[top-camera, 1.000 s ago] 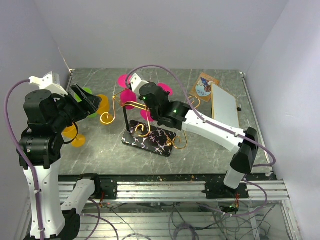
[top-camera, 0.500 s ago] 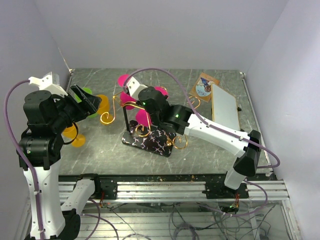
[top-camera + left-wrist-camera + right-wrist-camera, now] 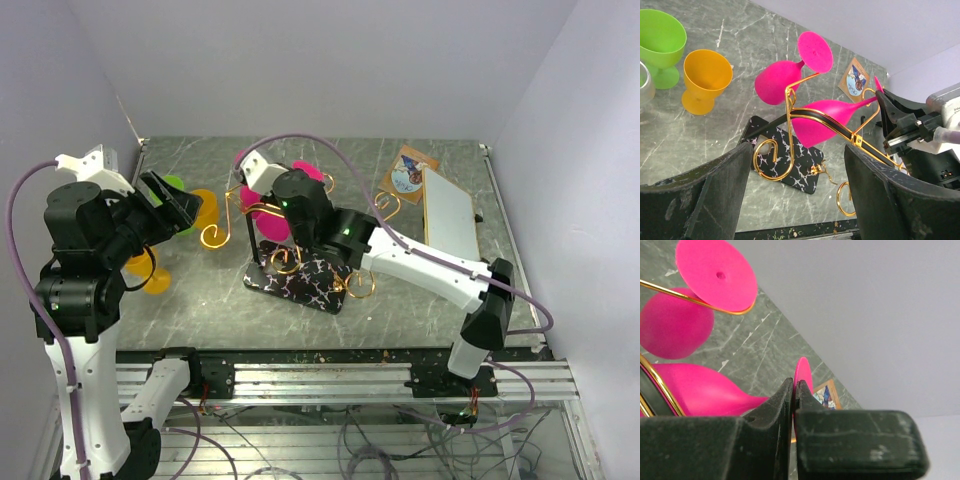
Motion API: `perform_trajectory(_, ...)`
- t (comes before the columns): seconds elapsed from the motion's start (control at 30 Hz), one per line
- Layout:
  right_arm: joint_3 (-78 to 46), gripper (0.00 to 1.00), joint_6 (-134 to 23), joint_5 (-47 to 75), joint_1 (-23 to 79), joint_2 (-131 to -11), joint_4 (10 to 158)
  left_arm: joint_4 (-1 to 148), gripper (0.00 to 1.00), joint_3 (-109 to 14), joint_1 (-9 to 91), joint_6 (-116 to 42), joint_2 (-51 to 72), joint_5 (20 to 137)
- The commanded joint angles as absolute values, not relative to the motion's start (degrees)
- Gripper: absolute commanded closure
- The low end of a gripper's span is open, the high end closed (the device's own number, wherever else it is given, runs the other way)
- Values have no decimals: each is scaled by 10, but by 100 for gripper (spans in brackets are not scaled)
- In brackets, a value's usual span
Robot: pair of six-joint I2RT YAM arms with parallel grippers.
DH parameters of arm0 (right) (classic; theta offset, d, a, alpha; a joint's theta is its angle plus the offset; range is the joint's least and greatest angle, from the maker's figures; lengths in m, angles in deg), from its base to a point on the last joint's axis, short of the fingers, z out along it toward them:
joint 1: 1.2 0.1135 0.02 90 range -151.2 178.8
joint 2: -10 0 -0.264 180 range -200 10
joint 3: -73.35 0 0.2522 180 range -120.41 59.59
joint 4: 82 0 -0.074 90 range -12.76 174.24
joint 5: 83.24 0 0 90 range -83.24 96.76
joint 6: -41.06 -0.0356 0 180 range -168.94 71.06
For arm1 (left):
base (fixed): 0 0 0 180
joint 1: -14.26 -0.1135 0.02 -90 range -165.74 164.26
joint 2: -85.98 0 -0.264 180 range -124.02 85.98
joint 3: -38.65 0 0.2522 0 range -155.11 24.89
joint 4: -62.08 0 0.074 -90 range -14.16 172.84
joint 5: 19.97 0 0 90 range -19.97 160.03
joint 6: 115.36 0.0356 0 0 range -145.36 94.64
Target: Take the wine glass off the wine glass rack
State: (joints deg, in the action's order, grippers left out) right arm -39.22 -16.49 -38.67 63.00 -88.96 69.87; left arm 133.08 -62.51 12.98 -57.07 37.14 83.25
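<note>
Two pink glasses hang on the rack (image 3: 771, 152), and the lower one is the wine glass (image 3: 825, 120) being worked on. It lies nearly level along a gold arm, bowl toward the black post and foot out at the arm's end, so it is not yet off. The right gripper (image 3: 794, 390) has its fingers pressed together on the thin edge of the foot. The left gripper (image 3: 170, 200) hangs well off to the side with its fingers wide apart and holding nothing, above an orange cup (image 3: 706, 80) and a green cup (image 3: 660, 45) on the table (image 3: 690, 145).

From where I stand, the main worry is the foot. It is wider than the gap in the wire, so a pull that isn't straight along the arm could snag it on the curled hook. That might drag or tip the whole rack, and nothing is holding its base down. The second glass (image 3: 775, 82) hangs just above and could be knocked loose by the same tug. The grip is also narrow and far from the heavy bowl, so the glass may swing or slip once it comes free
</note>
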Motion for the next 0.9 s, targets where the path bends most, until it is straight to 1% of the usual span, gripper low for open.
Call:
perform_trajectory(0.0, -413, 100, -103, -390, 631, -916, 761, 1337, 16, -642, 130, -561, 373, 836)
perform_trajectory(0.23, -434, 100, -24, -406, 623, -953, 802, 1347, 15, -654, 130, -555, 371, 834)
perform_trajectory(0.7, -445, 100, 66, -373, 566, -956, 867, 1354, 15, -661, 130, -562, 376, 846)
perform_trajectory(0.87, -453, 100, 82, -403, 548, -946, 945, 1346, 15, -669, 130, -576, 377, 866)
